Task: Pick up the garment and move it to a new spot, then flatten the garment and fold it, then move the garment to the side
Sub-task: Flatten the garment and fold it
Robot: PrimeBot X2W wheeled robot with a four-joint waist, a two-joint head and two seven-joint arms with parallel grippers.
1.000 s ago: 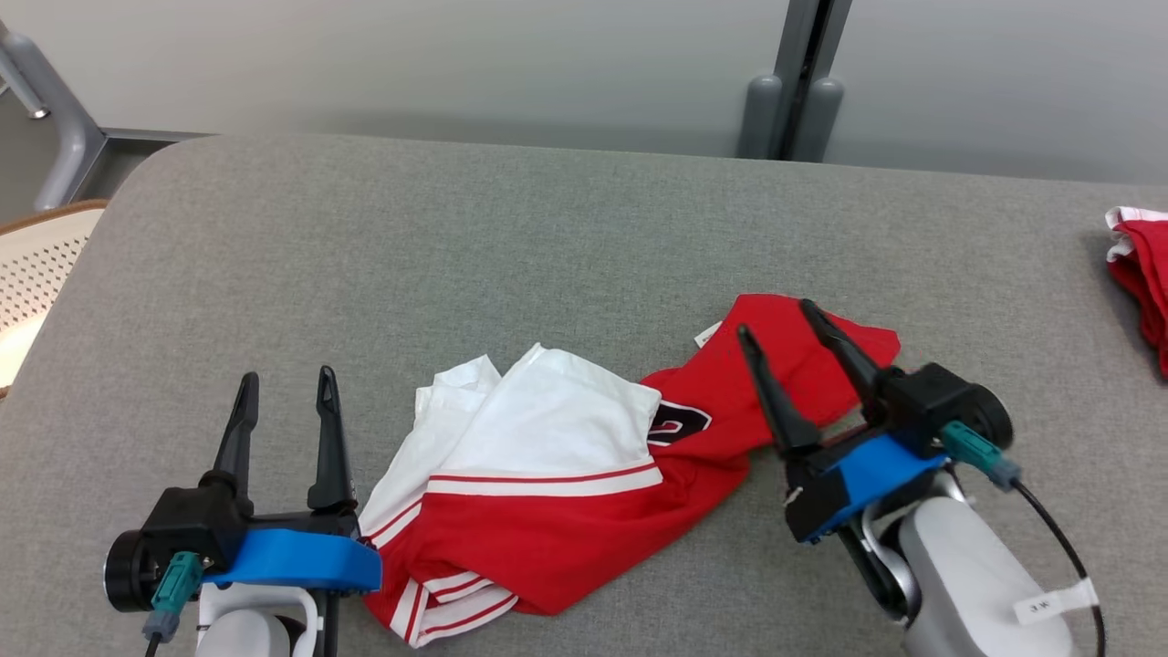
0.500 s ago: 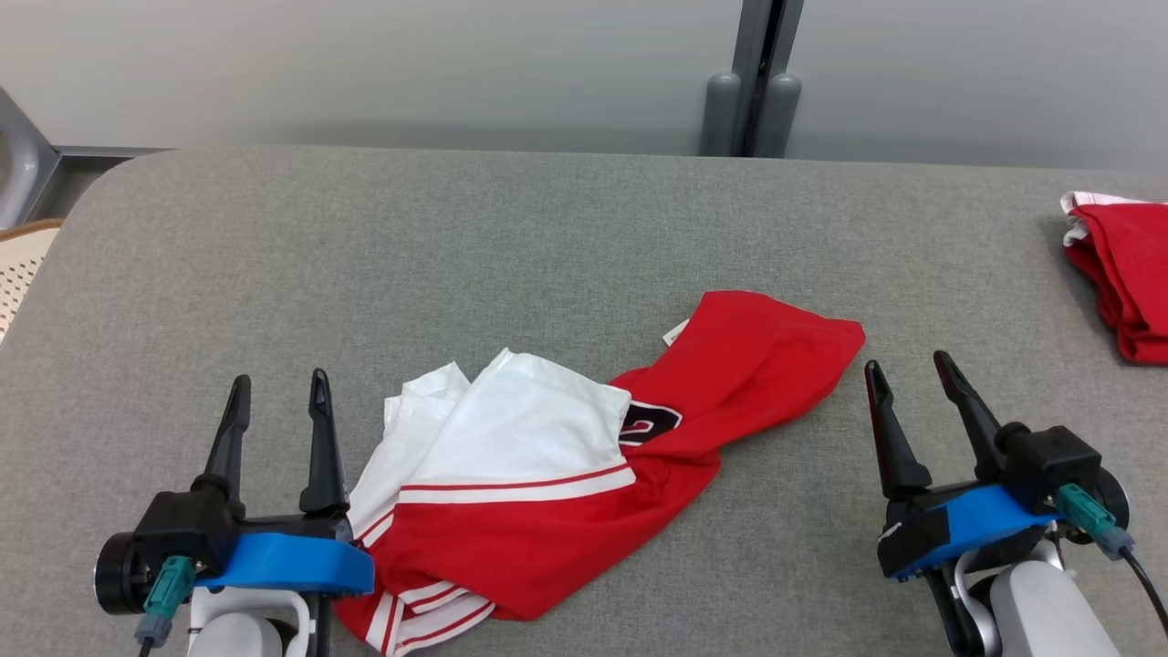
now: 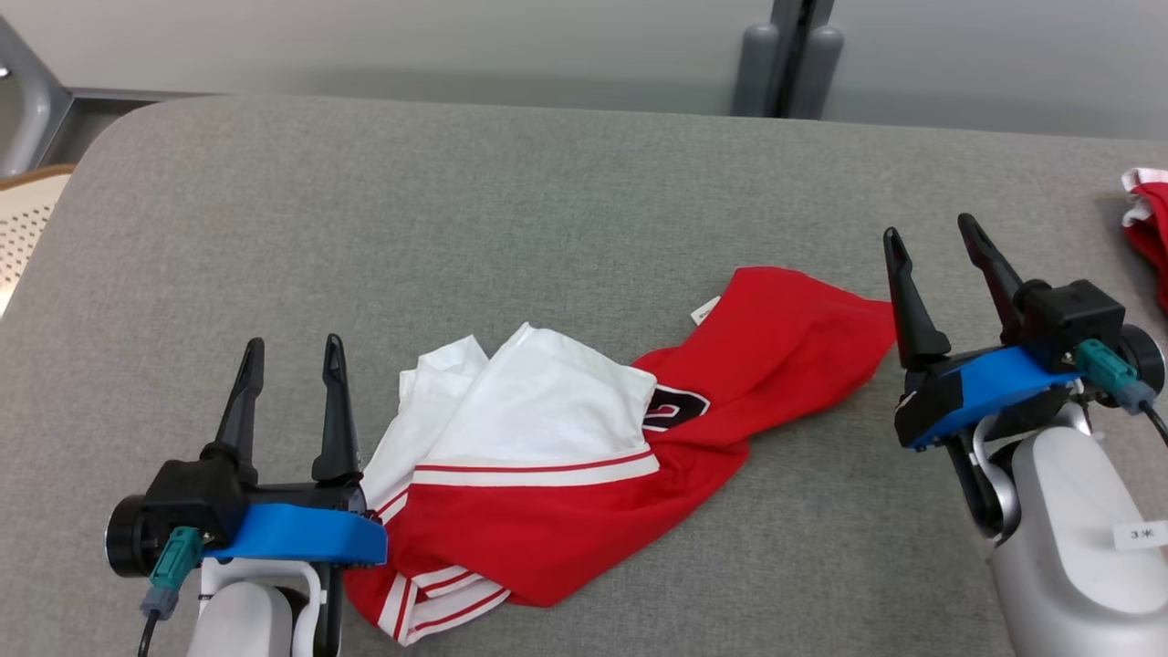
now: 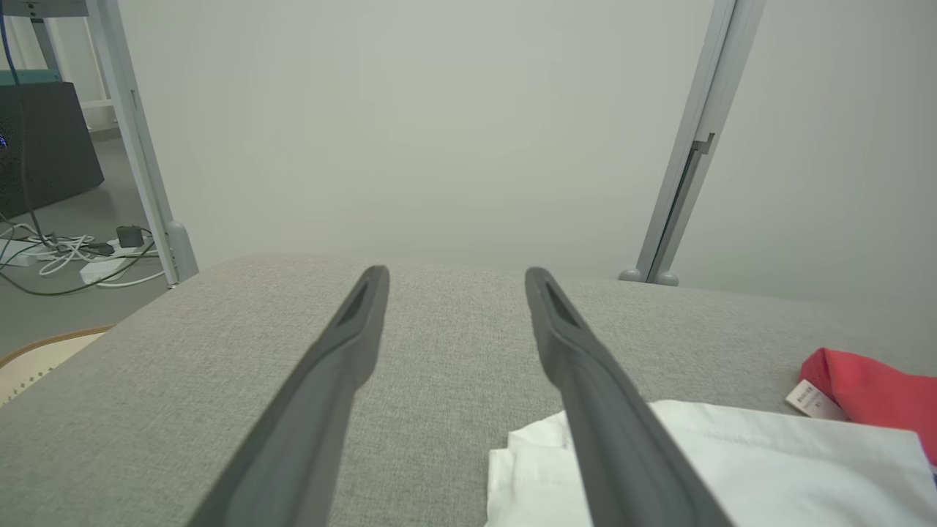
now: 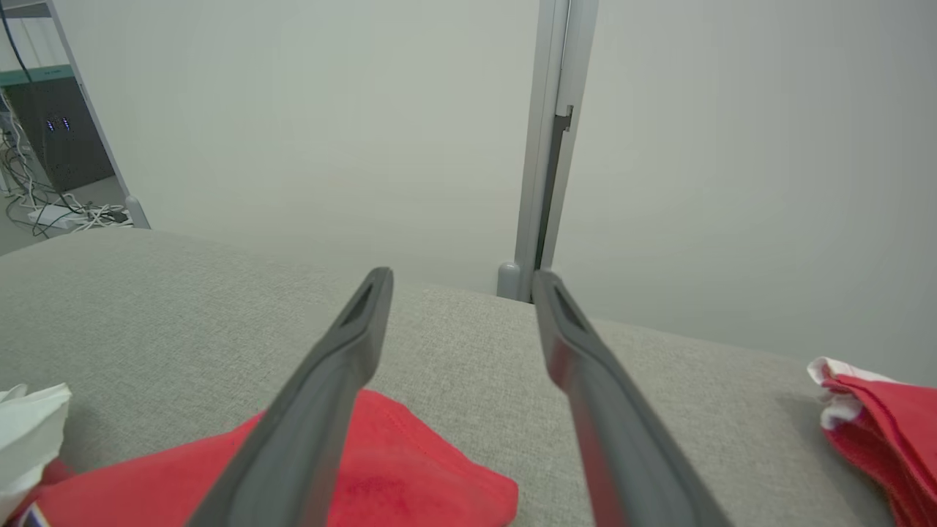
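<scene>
1. Red and white cloth, the garment [image 3: 566, 474], lies crumpled on the grey tabletop [image 3: 547, 182], near the front edge and between my two arms. A white part is turned over the red part.
2. My left gripper [image 3: 294, 342] has its fingers apart and holds nothing. It stands just beside the white end of the garment. My right gripper [image 3: 928, 226] is also spread and empty, just beside the red end.
3. I judge that the step in hand is to take the garment by its two ends (it is not flat, so the folding must wait).
4. To do this well, each gripper should come down on a thin edge of cloth and not on the thick bundle in the middle. Otherwise the garment will probably rise as one lump.
5. The right side could take the red corner near the small label [image 3: 704, 311], and the left side the striped hem [image 3: 438, 607].
6. I should keep away from the other red cloth [image 3: 1148, 210] at the right border of the tabletop, so that the two do not mix.
</scene>
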